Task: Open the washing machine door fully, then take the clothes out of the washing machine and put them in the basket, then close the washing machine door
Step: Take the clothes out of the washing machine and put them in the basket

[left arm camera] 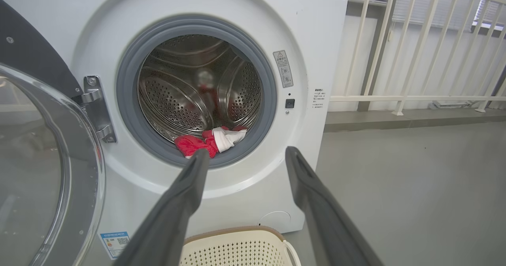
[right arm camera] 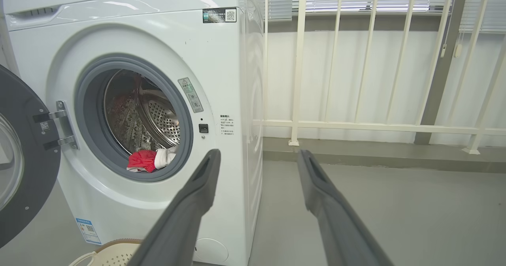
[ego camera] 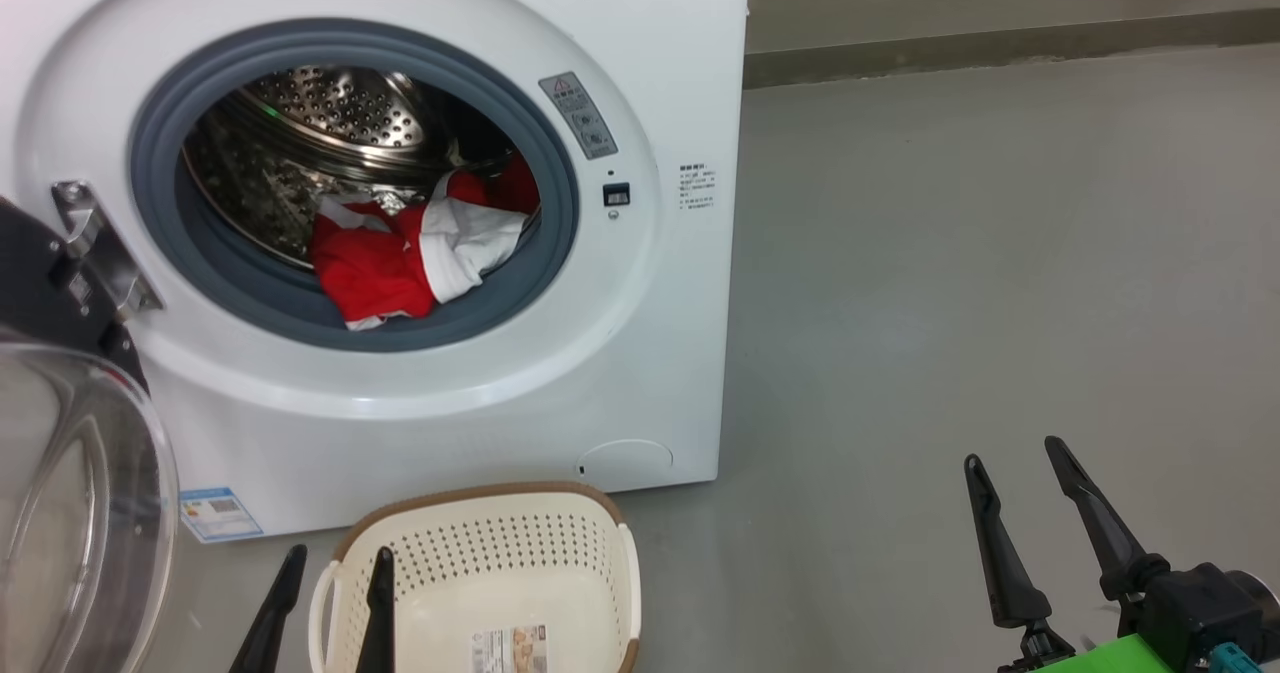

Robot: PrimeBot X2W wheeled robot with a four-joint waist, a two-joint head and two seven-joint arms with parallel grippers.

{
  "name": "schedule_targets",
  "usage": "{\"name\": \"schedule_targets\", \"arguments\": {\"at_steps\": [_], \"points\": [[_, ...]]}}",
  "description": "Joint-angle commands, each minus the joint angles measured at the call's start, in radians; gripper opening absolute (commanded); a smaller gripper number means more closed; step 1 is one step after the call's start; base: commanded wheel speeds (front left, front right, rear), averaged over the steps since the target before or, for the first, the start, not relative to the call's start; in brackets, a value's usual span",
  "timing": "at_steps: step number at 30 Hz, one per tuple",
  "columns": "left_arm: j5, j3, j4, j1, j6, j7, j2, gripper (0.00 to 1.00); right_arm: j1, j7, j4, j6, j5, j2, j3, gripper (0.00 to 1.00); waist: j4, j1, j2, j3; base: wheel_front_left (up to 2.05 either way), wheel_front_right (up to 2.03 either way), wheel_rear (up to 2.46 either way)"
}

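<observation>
My left hand (ego camera: 340,553) and right hand (ego camera: 1012,453) both stand wide, empty; the clothes (ego camera: 400,253) lie in the drum (ego camera: 340,103), well ahead of the left, farther from the right.

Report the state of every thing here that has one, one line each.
washing machine door: open, swung wide on its hinge.
washing machine: drum exposed, not yet emptied.
clothes: heaped at the drum's front lip.
basket: upright on the floor, empty but for a label.
left gripper: open, empty.
right gripper: open, empty.
</observation>
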Motion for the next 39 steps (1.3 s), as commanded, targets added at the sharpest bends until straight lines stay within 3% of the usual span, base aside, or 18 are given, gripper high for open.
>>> {"name": "schedule_targets", "arguments": {"at_steps": [1, 12, 39], "points": [[0.002, 0.035, -0.032, -0.023, 0.006, -0.009, 0.012, 1.00, -0.014, -0.006, -0.021, 0.006, 0.004, -0.012, 0.027, 1.00, 0.001, 0.0000, 0.0000, 0.000, 1.68, -1.68, 0.00], [0.012, 0.029, -0.044, -0.020, 0.030, -0.017, 0.005, 1.00, -0.017, -0.006, -0.024, 0.006, 0.004, -0.012, 0.025, 1.00, 0.008, 0.0000, 0.0000, 0.003, 0.98, -0.98, 0.00], [-0.025, 0.014, -0.057, -0.033, 0.048, 0.014, 0.002, 1.00, -0.025, -0.006, -0.026, 0.006, 0.021, -0.012, 0.033, 1.00, 0.016, 0.0000, 0.0000, 0.029, 0.01, -0.01, 0.00]]}}
